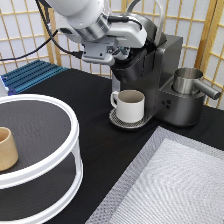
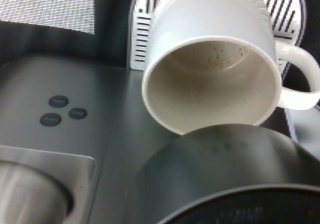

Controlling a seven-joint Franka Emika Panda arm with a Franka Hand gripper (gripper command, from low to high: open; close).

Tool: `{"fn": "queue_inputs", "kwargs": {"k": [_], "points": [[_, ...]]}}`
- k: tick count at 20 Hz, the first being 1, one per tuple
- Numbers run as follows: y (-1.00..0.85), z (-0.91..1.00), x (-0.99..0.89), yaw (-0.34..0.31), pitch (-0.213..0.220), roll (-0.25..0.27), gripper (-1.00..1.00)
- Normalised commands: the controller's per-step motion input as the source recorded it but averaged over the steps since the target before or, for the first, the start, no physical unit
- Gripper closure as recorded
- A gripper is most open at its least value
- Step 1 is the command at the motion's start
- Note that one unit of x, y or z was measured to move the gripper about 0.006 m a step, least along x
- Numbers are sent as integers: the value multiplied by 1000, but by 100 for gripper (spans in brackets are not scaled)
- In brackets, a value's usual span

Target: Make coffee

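Observation:
The grey coffee machine (image 1: 167,65) stands at the back of the black table, with a white handled mug (image 1: 131,105) on its round drip tray (image 1: 116,121) under the brew head. My gripper (image 1: 122,54) sits low against the top front of the brew head, directly above the mug. The wrist view looks straight down into the empty mug (image 2: 217,80), with the dark rounded brew head (image 2: 217,175) in front of it and the machine's buttons (image 2: 61,111) beside it. The coffee is out of view.
A steel pitcher (image 1: 187,80) sits on the machine's side shelf. At the exterior view's left, a round white two-tier stand (image 1: 55,165) holds a tan handleless cup (image 1: 6,148). A blue rack (image 1: 30,75) lies at the back left, a grey mat (image 1: 175,190) at the bottom right.

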Motion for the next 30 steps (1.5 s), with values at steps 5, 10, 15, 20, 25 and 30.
{"fn": "queue_inputs", "kwargs": {"k": [5, 10, 15, 20, 25, 30], "points": [[216, -123, 0, -50, 0, -82, 100], [409, -17, 0, -54, 5, -144, 100], [404, 0, 0, -53, 0, -159, 100], [391, 0, -2, -51, 0, -163, 100], [406, 57, -13, -48, 0, -267, 100], [405, 81, -21, -23, 8, -308, 100]]}}
